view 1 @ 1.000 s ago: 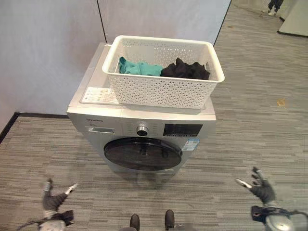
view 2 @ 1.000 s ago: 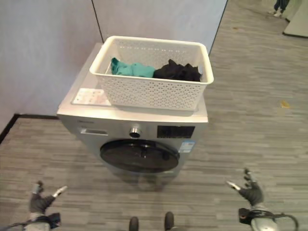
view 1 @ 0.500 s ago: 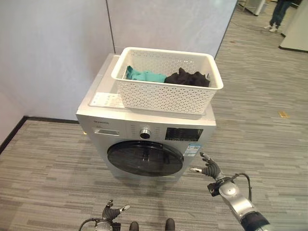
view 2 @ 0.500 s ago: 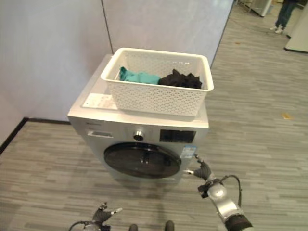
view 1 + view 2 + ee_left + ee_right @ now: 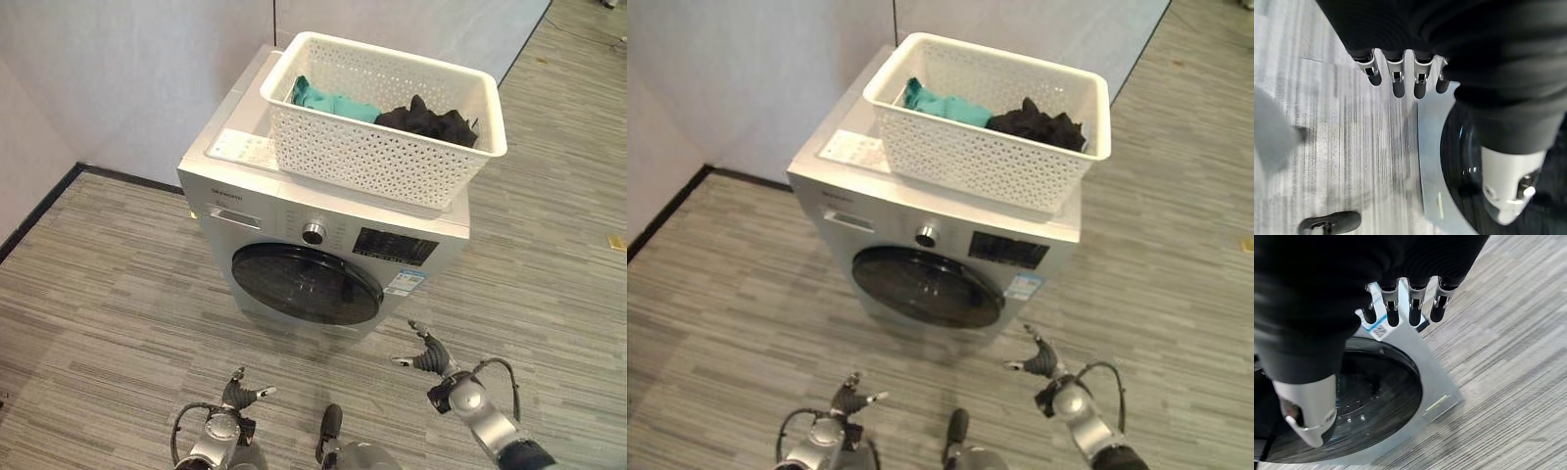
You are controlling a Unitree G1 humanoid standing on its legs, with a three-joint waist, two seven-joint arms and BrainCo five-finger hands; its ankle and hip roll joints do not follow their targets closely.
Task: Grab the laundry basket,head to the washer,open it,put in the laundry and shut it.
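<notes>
**Basket parked, hands free for the door**

Right wrist view shows our right hand (image 5: pixel 1400 308) with its fingers spread and straight and the thumb apart, holding nothing. It hangs just in front of the washer's lower right corner, low and near the door (image 5: pixel 1352 401) but not touching it. From the head views the same hand (image 5: pixel 428 354) sits below and to the right of the dark round door (image 5: pixel 306 284) — in our judgement a fair place from which to reach for the door's edge, since the door is shut and opening it is the step in hand.

Our left hand (image 5: pixel 1400 73) is loose as well, fingers relaxed and empty, low over the floor (image 5: pixel 98 323) in front of the washer (image 5: pixel 323 225) and well short of it; it looks idle.

The basket (image 5: pixel 387 122) stands on top of the washer, both hands clear of it. We judge it was put there so that the hands are free for the door, and so that the laundry stays in reach right above the opening. Inside lie a teal garment (image 5: pixel 333 101) on the left and a black one (image 5: pixel 426 119) on the right — neither yet moved to the drum.

We cannot make out a door handle from here, so the grip point is uncertain.
</notes>
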